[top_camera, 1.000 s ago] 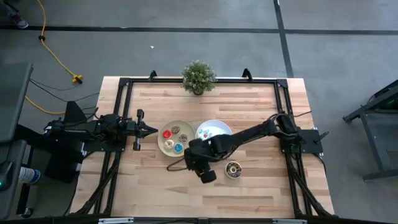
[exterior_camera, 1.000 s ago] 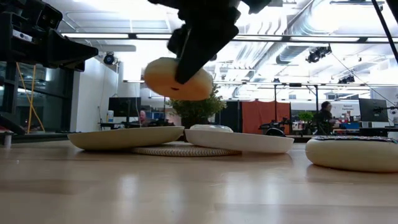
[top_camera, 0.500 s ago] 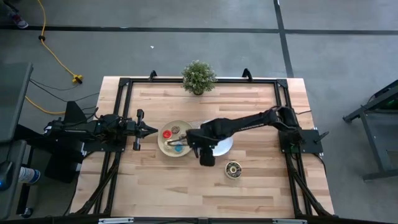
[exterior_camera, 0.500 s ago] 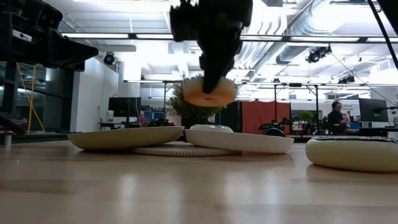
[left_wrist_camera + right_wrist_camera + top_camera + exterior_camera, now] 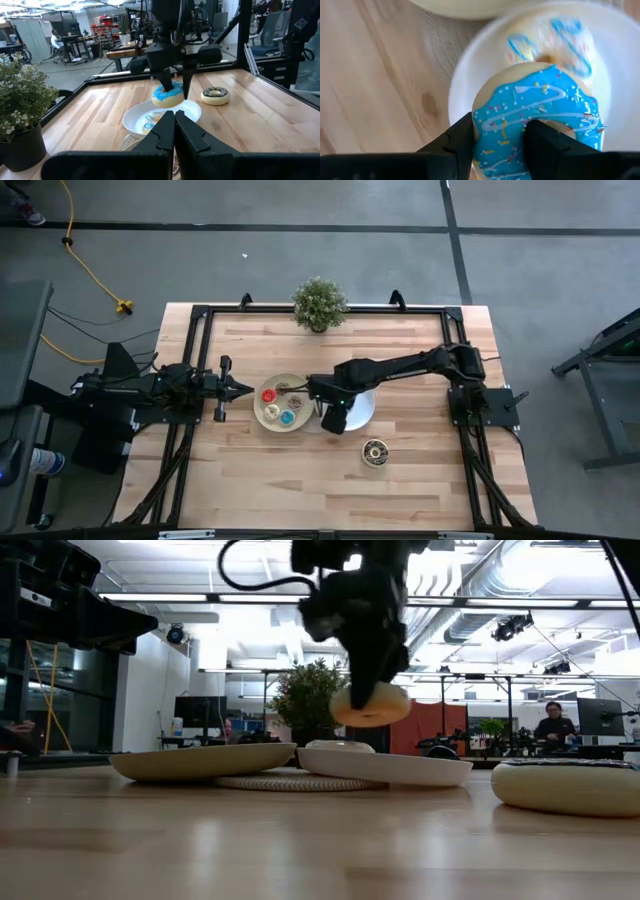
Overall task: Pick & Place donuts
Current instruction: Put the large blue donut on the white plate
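A blue-iced donut (image 5: 540, 120) with sprinkles is being pinched by the right gripper (image 5: 495, 142), one finger through its hole and the other against its outer edge; it is being held in the air just above the white plate (image 5: 358, 404), clear of the surface (image 5: 420, 480); a white donut with blue drizzle (image 5: 547, 42) is lying in that plate, directly beneath the held one; the beige plate (image 5: 262, 415) is sitting just beside the white plate, on the side toward the left arm, and several small donuts (image 5: 281, 400) are lying in it; a dark-iced donut (image 5: 376, 451) is resting on the surface near the white plate, apart from it; the left gripper (image 5: 245, 388) is being kept pressed together and empty, hovering just beside the beige plate's rim nearest the left arm; a potted plant (image 5: 319, 304) is standing at the surface's back edge, well apart from the white plate.
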`<move>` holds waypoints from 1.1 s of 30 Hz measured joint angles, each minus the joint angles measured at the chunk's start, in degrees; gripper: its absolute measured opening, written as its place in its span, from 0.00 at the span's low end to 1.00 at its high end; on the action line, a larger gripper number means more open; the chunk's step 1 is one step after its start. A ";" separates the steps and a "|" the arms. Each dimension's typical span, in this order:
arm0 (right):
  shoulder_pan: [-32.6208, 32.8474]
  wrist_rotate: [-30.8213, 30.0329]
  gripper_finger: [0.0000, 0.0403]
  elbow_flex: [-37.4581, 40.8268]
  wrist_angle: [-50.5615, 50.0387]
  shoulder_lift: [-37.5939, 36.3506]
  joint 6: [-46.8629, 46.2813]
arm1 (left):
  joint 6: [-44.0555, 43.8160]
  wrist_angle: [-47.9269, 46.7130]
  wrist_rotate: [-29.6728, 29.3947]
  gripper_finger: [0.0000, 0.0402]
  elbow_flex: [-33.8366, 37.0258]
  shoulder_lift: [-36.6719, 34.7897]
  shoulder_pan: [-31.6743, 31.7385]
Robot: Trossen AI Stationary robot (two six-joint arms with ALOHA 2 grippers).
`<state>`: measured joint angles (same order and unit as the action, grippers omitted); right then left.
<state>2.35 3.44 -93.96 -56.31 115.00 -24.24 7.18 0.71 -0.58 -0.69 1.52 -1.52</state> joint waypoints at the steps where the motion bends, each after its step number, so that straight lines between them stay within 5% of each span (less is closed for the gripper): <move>1: 0.00 0.02 0.34 1.18 -0.13 -0.84 -0.97 | 0.00 0.02 0.00 0.00 0.00 0.00 0.00; 13: 2.64 0.02 0.34 25.50 19.31 -15.13 -7.69 | 0.00 0.02 0.00 0.00 0.00 0.00 0.02; 21: 4.82 -0.87 0.34 32.27 28.80 -15.74 4.77 | 0.02 0.02 0.00 0.00 0.00 0.00 0.00; 33: 5.84 -3.43 0.34 32.99 29.58 -15.61 24.11 | 0.01 0.02 0.00 0.00 0.00 0.00 0.02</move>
<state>8.19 0.02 -60.97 -26.72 99.39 -0.12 7.19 0.73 -0.58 -0.69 1.52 -1.50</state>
